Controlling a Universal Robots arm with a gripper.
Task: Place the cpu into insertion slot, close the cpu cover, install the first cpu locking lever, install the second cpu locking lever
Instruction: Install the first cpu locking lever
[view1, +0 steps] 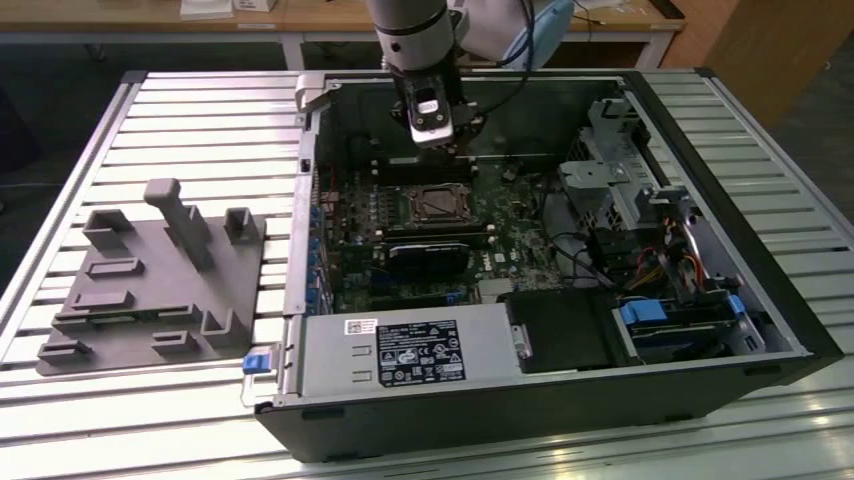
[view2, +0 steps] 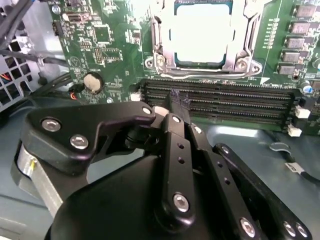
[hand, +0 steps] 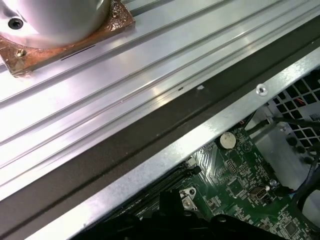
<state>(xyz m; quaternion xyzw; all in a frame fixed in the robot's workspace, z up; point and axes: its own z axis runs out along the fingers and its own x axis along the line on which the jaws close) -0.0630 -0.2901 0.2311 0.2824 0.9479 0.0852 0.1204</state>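
You've got one gripper (view2: 175, 102) hanging over the far part of the open computer case (view1: 747, 330), its fingers pressed together with nothing between them, tips just above the long black memory slots (view2: 220, 97). One cpu (view2: 202, 35) sits in the one insertion slot (view1: 437, 203) on the green motherboard (view2: 107, 47), its pale top showing through the window of the one cpu cover (view2: 240, 50), which lies flat around it. One grey fixture block (view1: 154, 285) rests on the ribbed aluminium table (view1: 200, 110). Wooden benches (view1: 320, 18) stand behind.
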